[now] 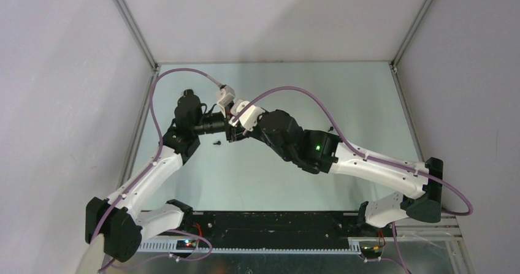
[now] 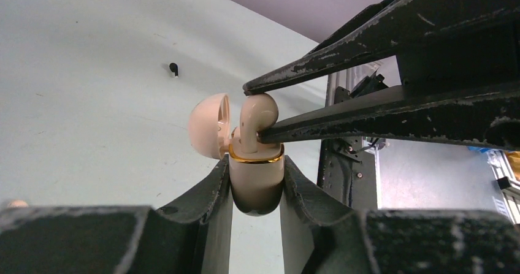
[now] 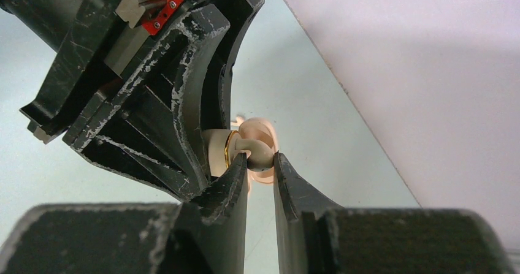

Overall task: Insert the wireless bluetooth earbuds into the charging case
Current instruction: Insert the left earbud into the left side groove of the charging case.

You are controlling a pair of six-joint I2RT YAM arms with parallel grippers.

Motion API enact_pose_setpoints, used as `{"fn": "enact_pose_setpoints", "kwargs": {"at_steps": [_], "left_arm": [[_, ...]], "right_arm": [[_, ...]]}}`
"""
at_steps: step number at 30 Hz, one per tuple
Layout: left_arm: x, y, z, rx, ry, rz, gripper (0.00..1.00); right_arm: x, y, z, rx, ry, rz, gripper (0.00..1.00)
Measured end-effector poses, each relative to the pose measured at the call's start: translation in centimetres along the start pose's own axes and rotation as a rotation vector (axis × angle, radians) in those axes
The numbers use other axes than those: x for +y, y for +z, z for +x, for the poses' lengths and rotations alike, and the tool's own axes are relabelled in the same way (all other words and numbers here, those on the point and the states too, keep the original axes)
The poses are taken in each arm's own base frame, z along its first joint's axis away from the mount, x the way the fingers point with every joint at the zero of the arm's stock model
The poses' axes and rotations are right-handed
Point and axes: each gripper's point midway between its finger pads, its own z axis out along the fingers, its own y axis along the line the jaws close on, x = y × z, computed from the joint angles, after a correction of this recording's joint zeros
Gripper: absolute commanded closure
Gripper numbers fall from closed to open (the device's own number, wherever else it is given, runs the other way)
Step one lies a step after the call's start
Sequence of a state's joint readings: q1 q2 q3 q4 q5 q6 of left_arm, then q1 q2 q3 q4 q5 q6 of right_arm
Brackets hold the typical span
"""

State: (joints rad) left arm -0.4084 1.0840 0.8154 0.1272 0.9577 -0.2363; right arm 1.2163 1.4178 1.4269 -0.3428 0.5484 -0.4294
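The left gripper (image 2: 256,167) is clamping a cream charging case (image 2: 256,191) by its rounded lower body, one finger pressing on each side, and is holding it upright above the pale table (image 2: 92,108). The case's lid (image 2: 205,125) is hanging open, hinged back to the side away from the right arm, and a gold ring (image 2: 256,159) is showing around the mouth of the case.

The right gripper (image 3: 260,160) is reaching in from the opposite side with its jaws nearly closed – they are pinching a cream earbud (image 2: 260,108) by its rounded head. The earbud is sitting directly over the case's mouth, its stem pointing down and meeting the gold ring; how far it is going in is hard to tell from these views.

In the overhead view the two grippers are meeting tip to tip near the middle of the table, towards its left side. A black earbud (image 2: 174,69) is lying loose on the table – apart from both grippers and from the case, just on the near side of them.
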Motion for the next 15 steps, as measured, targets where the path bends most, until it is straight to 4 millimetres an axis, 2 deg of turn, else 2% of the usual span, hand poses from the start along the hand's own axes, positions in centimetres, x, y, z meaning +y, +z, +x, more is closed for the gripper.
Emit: {"fn": "enact_pose_setpoints", "kwargs": {"at_steps": [5, 15], "left_arm": [[-0.09, -0.02, 0.06, 0.003, -0.002, 0.004, 1.00], [-0.34, -0.08, 0.46, 0.017, -0.018, 0.017, 1.00]], "right_arm": [[0.15, -0.06, 0.00, 0.001, -0.003, -0.004, 0.84], [0.52, -0.23, 0.20, 0.011, -0.018, -0.028, 0.67]]}}
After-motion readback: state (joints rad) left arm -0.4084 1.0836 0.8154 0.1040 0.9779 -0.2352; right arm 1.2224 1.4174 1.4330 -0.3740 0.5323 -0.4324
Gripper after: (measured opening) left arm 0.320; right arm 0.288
